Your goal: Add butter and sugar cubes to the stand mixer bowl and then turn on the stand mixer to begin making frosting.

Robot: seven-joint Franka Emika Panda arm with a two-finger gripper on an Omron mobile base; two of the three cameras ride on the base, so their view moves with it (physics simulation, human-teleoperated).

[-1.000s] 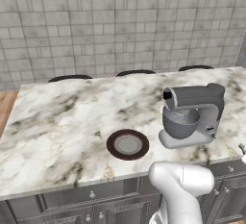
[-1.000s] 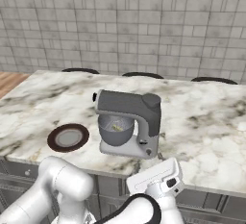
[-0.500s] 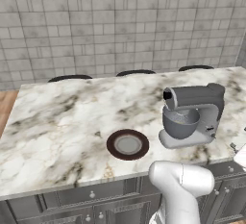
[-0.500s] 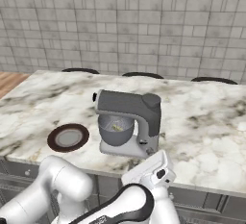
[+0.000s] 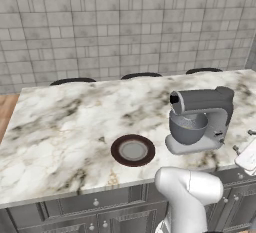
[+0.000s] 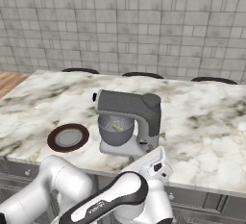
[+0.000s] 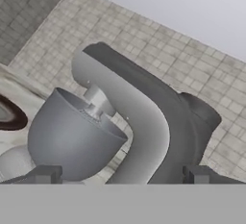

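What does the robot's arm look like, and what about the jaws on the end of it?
The arm is glossy white, built of rounded links, with a dark joint section carrying small pale lettering. The gripper has two small, dark, blocky finger tips. No cables show.

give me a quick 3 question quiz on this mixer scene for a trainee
1. True or false: the dark brown plate sits on the marble counter, apart from the stand mixer.
2. In the right base view, on which side of the stand mixer bowl does the plate lie? A) left B) right C) behind
3. Fill in: the jaws of the gripper are ____.

Key
1. True.
2. A, left.
3. Open; the two fingertips stand wide apart in the hand view, nothing between them, facing the mixer.
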